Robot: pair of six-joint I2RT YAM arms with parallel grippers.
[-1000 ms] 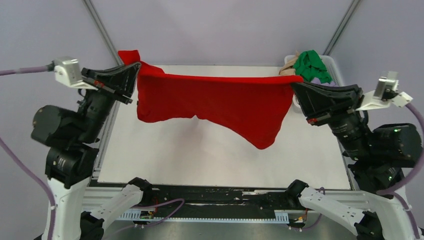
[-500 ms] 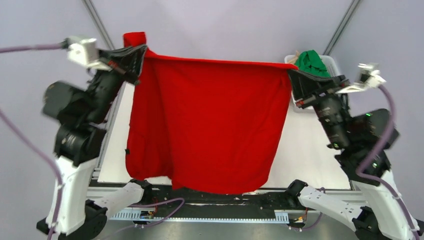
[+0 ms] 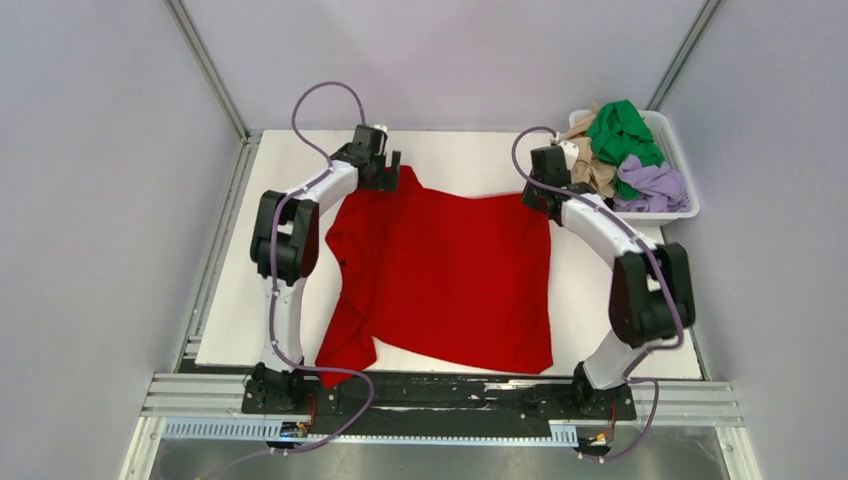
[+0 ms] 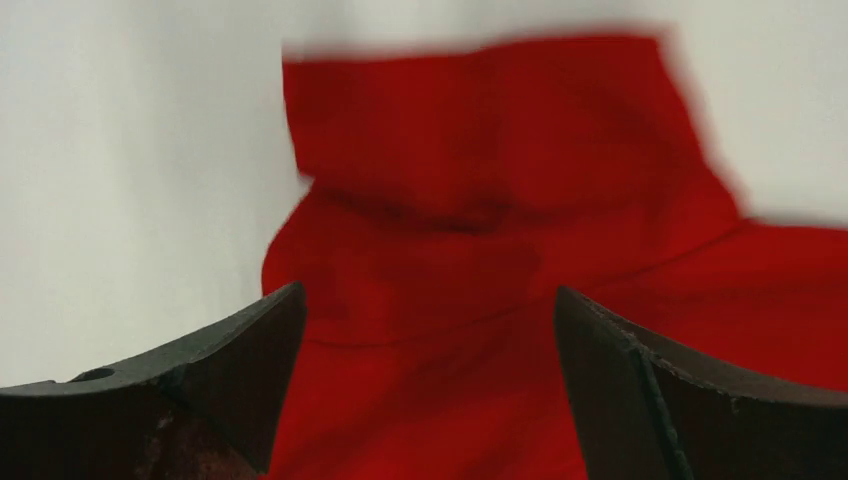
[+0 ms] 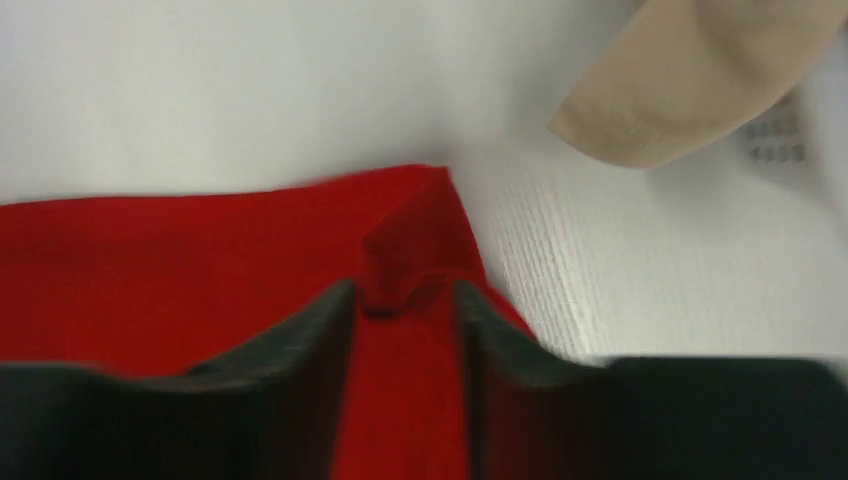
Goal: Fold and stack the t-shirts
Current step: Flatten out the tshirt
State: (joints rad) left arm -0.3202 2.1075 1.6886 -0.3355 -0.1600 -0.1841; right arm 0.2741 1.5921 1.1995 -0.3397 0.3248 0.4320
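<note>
The red t-shirt lies spread on the white table, one sleeve trailing toward the near left edge. My left gripper stands at its far left corner. In the left wrist view that gripper is wide open above a rumpled red sleeve. At the shirt's far right corner is my right gripper. Its jaws stand a little apart, with a bunched red corner lying between them. The green t-shirt, the lavender one and the beige one are heaped in the basket.
A white plastic basket sits at the far right corner of the table. A beige cloth flap hangs over its side close to my right gripper. Grey walls and metal posts close in the table on three sides.
Both arms swung the hanging red t-shirt forward and down, and it now lies flat on the table. The left jaws have opened wide and the right jaws have parted.
</note>
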